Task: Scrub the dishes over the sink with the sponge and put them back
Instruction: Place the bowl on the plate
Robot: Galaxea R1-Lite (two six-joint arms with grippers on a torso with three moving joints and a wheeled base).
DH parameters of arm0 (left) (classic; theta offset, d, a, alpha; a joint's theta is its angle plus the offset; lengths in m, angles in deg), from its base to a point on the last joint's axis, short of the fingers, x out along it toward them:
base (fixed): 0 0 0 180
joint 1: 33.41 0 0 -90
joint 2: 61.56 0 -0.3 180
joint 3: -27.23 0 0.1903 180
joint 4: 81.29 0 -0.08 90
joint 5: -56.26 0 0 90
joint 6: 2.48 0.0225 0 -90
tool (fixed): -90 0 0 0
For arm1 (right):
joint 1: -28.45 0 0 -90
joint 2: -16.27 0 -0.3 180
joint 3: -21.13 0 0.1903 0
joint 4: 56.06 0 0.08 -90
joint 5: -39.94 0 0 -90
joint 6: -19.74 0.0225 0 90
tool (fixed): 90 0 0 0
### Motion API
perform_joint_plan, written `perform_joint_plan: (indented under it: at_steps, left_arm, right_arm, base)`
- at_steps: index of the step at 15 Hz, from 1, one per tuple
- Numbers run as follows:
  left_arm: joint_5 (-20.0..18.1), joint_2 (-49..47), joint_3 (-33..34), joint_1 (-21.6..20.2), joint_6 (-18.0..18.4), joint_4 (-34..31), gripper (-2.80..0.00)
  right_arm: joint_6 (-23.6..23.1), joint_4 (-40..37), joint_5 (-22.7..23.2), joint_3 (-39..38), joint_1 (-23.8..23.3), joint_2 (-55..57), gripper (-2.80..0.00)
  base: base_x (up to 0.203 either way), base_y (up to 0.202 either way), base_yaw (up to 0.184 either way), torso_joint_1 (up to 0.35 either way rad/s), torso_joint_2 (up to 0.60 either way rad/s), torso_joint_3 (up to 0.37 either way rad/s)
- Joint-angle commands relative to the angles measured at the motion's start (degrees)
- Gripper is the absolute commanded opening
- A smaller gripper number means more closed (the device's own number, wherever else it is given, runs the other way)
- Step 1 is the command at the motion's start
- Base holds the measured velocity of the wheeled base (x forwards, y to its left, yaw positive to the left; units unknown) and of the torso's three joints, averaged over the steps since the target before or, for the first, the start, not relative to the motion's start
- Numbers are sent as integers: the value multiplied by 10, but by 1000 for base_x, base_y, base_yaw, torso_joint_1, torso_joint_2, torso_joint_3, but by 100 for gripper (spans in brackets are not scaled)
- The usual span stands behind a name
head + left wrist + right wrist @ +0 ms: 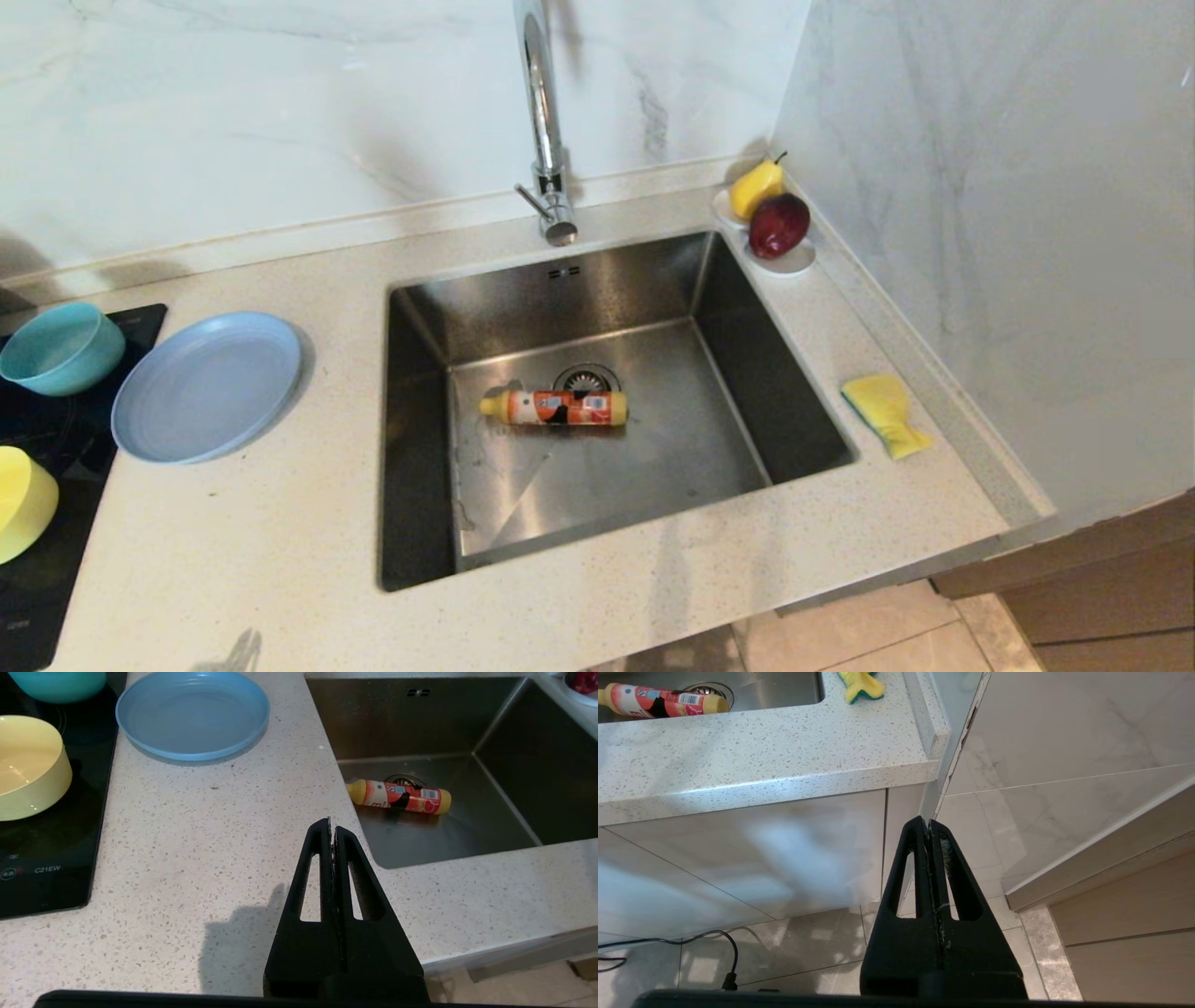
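A grey-blue plate (207, 385) lies on the counter left of the steel sink (794, 373). The teal bowl (62, 347) and the pale yellow bowl (23, 502) sit on the black cooktop (56, 560) at the far left. The yellow sponge (885, 413) with its green side rests on the counter right of the sink. My left gripper (332, 823) is shut and empty, low over the front counter, short of the plate (192, 714) and the yellow bowl (30, 765). My right gripper (928, 823) is shut and empty, parked in front of the counter's front edge, with the sponge (861, 685) beyond it.
An orange detergent bottle (555, 408) lies on its side in the basin by the drain (586, 378). A chrome faucet (546, 131) rises behind the sink. A white dish with a pear and a red fruit (775, 229) stands in the back right corner. A marble wall (1008, 233) borders the right.
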Motion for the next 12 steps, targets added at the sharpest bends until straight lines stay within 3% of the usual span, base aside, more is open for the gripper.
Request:
perform_joint_plan:
  at_steps: [1, 4, 7, 12]
  left_arm:
    - [1, -1, 23, 0, -3, 2, -280]
    - [4, -2, 23, 1, -6, -3, -280]
    - [1, -3, 22, 0, 13, -10, -280]
    - [16, -2, 23, 0, -54, -13, -280]
  right_arm:
    - [0, 0, 0, 0, 0, 0, -280]
    - [0, 0, 0, 0, 0, 0, -280]
    - [0, 0, 0, 0, 0, 0, -280]
    - [1, 0, 0, 0, 0, 1, -280]
  base:
    - [0, 0, 0, 0, 0, 0]
    - [0, 0, 0, 0, 0, 0]
    - [0, 0, 0, 0, 0, 0]
    - [0, 0, 0, 0, 0, 0]
